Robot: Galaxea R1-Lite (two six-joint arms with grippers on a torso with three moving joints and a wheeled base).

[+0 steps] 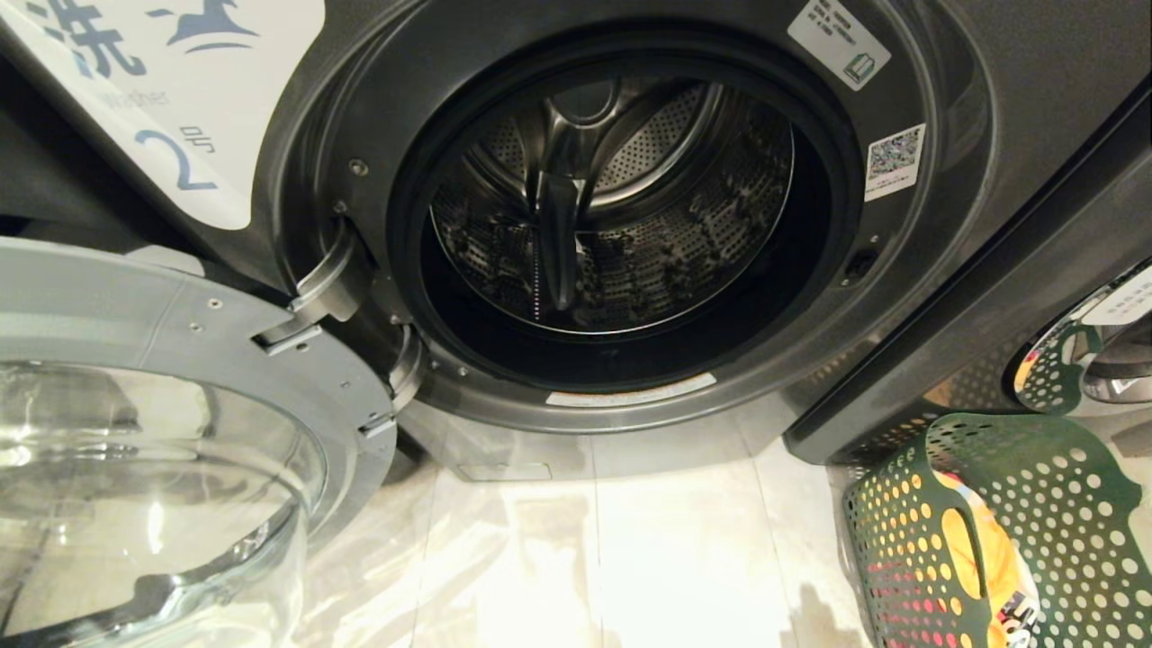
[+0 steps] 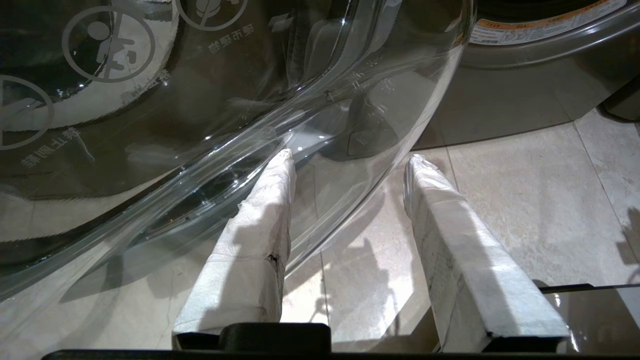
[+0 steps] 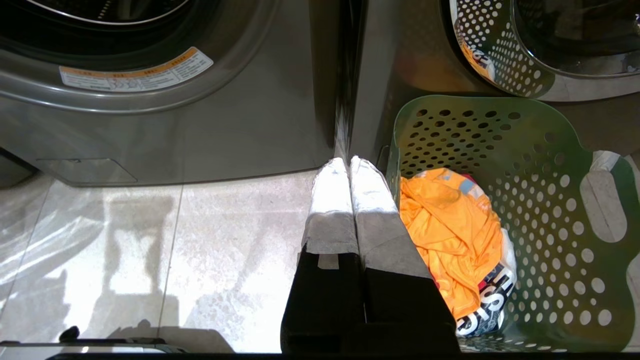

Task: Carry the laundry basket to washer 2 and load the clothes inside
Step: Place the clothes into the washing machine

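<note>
Washer 2 (image 1: 972, 135) fills the head view, its white label with a blue "2" (image 1: 175, 157) at the upper left. Its door (image 1: 180, 324) is swung open to the left, and the steel drum (image 1: 621, 198) holds nothing. The laundry basket (image 1: 1062, 504) stands on the floor at the lower right, with the clothes (image 3: 450, 235) in it: an orange garment on top, white printed fabric beneath. My left gripper (image 2: 351, 156) hangs open over the tiles beside the door's glass bowl (image 2: 200, 125). My right gripper (image 3: 348, 161) is shut and empty, just beside the basket's rim (image 3: 395, 150).
A neighbouring grey washer (image 1: 1035, 270) stands to the right, its chrome door ring (image 3: 500, 65) mirroring the basket. The open door juts out low on the left. Glossy pale floor tiles (image 1: 630, 558) lie between the door and the basket.
</note>
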